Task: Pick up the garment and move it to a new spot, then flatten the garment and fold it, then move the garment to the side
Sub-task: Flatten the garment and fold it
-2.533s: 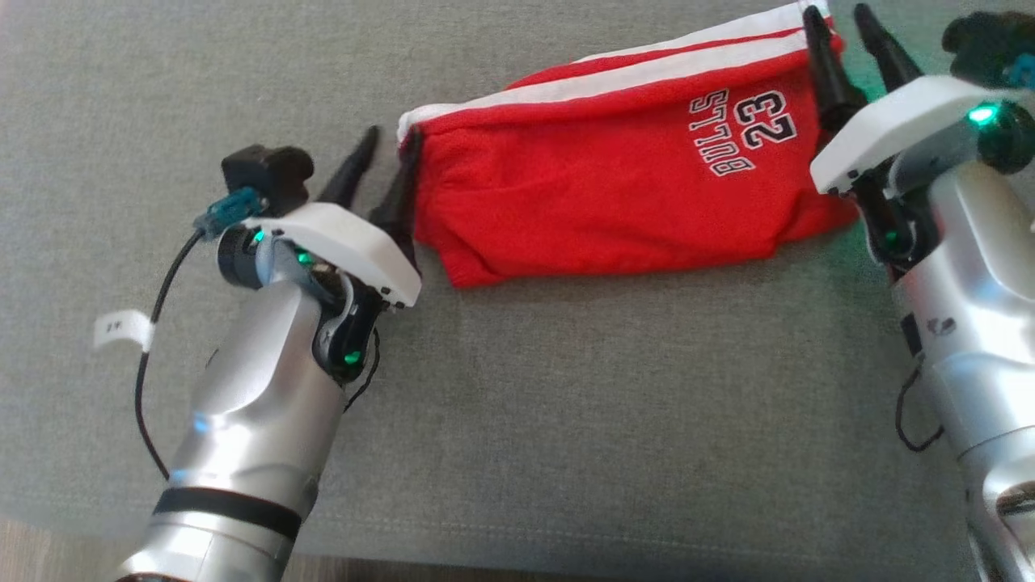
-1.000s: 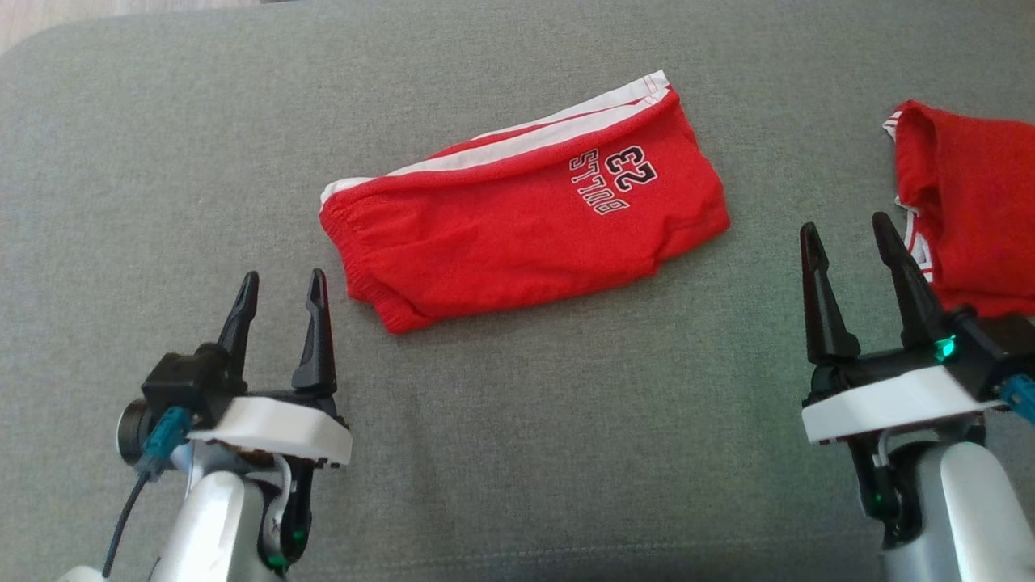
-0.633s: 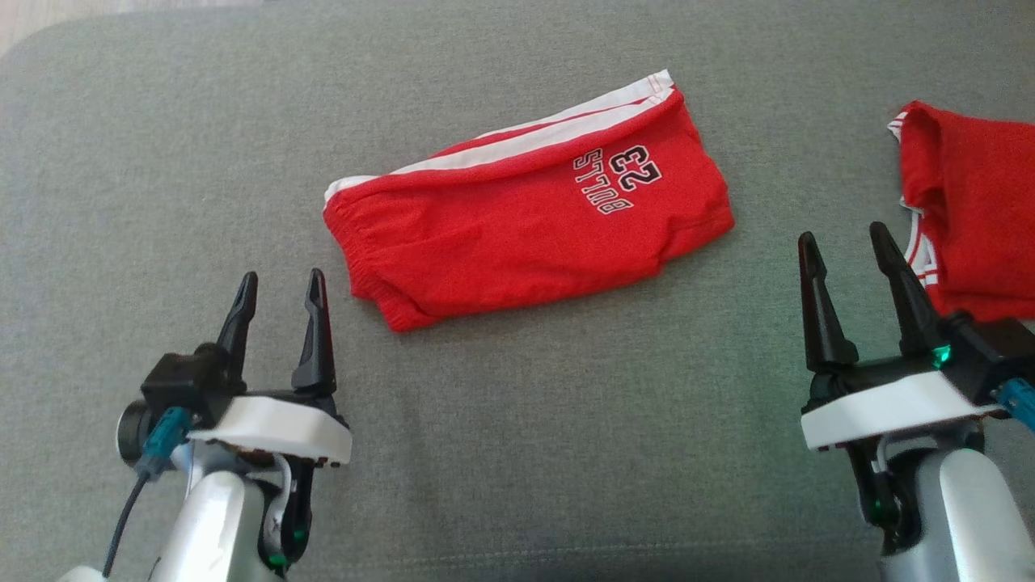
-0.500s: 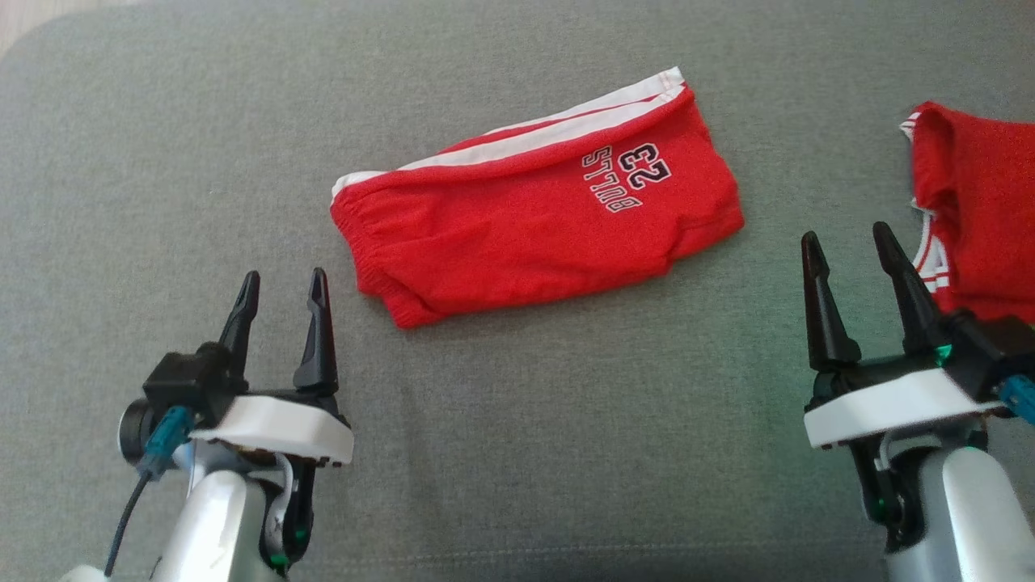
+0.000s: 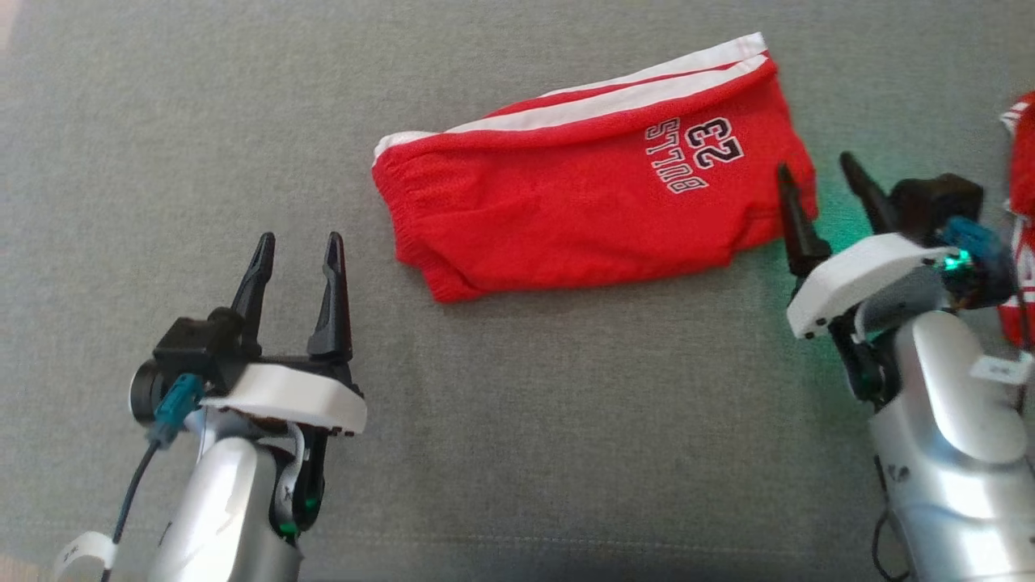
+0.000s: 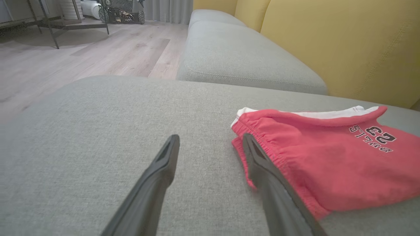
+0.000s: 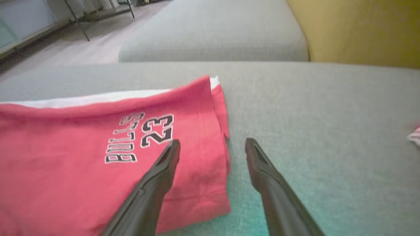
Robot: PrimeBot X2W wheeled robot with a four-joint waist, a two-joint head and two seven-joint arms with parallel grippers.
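Observation:
The garment (image 5: 590, 194) is a pair of red shorts with white side stripes and "BULLS 23" print, lying folded on the grey cushion (image 5: 517, 420). It also lies in the left wrist view (image 6: 331, 157) and in the right wrist view (image 7: 98, 150). My left gripper (image 5: 297, 246) stands open to the left of its waistband end, apart from the cloth, nothing between the fingers. My right gripper (image 5: 818, 168) is open at the garment's right end, one finger (image 7: 157, 183) over the cloth and the other over bare cushion.
A second red garment (image 5: 1020, 242) lies at the far right edge, behind my right wrist. Yellow back cushions (image 6: 344, 42) rise behind the seat. Another grey seat cushion (image 6: 236, 59) and wooden floor (image 6: 82, 55) lie beyond the far edge.
The head camera has shifted, so the garment sits further right in view. My right gripper has moved forward and left to the garment's right end. The left gripper has moved up and opened wider.

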